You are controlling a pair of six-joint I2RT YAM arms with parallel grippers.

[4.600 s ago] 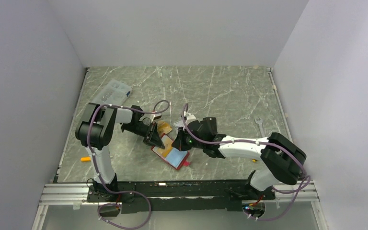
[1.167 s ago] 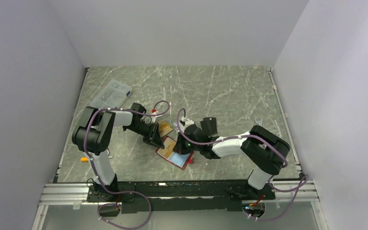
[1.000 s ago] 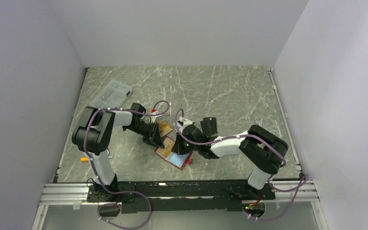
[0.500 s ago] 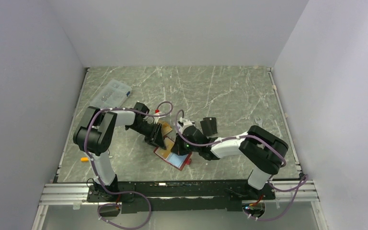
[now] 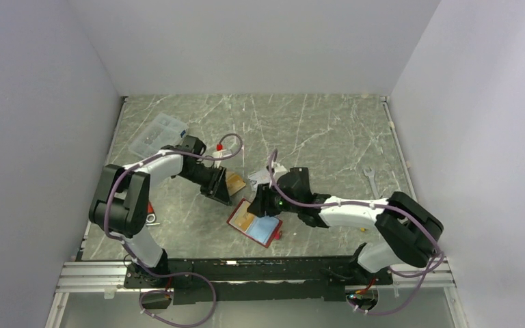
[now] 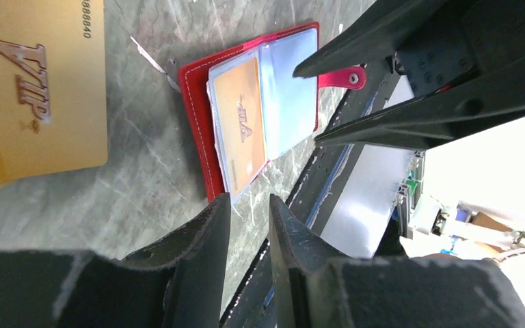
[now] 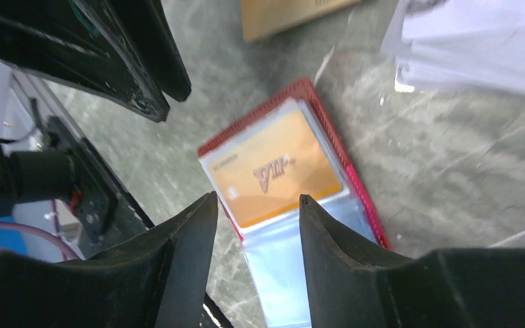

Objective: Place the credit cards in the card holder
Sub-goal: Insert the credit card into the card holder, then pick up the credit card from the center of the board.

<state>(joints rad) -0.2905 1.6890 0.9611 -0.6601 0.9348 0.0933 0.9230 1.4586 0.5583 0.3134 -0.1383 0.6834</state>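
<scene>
Near the tabletop's front edge, holder [image 5: 255, 222] lies open with one gold card [image 7: 273, 175] pocketed; right gripper [image 7: 254, 205] and left gripper [image 6: 248, 205] both part-open and empty, so grab the loose gold card [image 6: 31, 89] flat by its edge next.

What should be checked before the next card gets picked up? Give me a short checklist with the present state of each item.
1. Card holder lies open on the table: ok.
2. One gold card sits in a clear pocket: ok.
3. Neighbouring pocket free: ok.
4. Right gripper empty, jaws apart: ok.
5. Left gripper empty: ok.
6. Loose gold card flat on the table, unobstructed: ok.
</scene>
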